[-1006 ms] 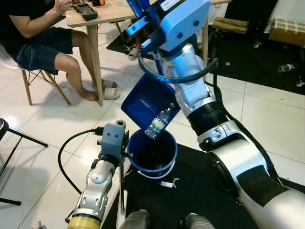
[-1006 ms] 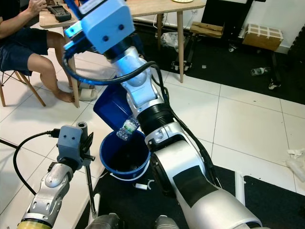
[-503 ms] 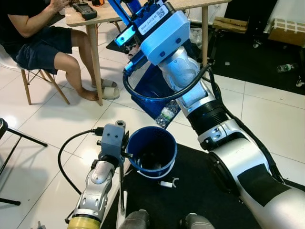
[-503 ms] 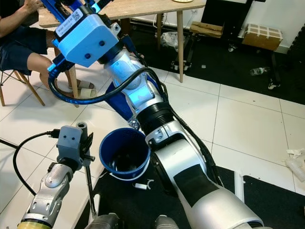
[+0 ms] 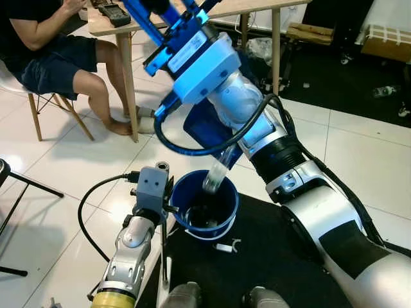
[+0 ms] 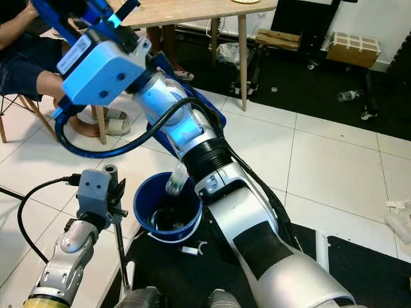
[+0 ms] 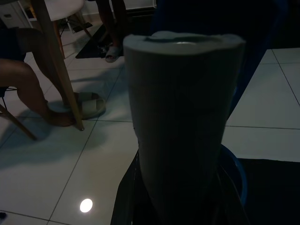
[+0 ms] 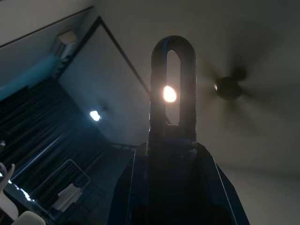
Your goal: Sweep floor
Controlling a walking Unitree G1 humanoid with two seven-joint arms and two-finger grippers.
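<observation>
Left eye view: right hand (image 8: 172, 154) is gripping tilted dustpan (image 5: 209, 125); bottle (image 5: 215, 174) is dropping into bucket (image 5: 231, 196), risking a rim bounce-out; left hand's grip cannot be told.

No text, brand, number or sign can be read anywhere in these views. A white label strip (image 5: 187, 51) sits on the blue housing at the right arm's wrist, but its dark printing is too small and blurred to make out. The clear plastic bottle (image 5: 216, 174) tipping into the blue bucket (image 5: 229, 204) carries no legible label. The dark device (image 5: 114, 11) on the desk (image 5: 122, 25) beside the seated person shows no readable marking, and the taped cardboard box (image 6: 350, 49) on the dark floor at the back is blank as far as can be seen
</observation>
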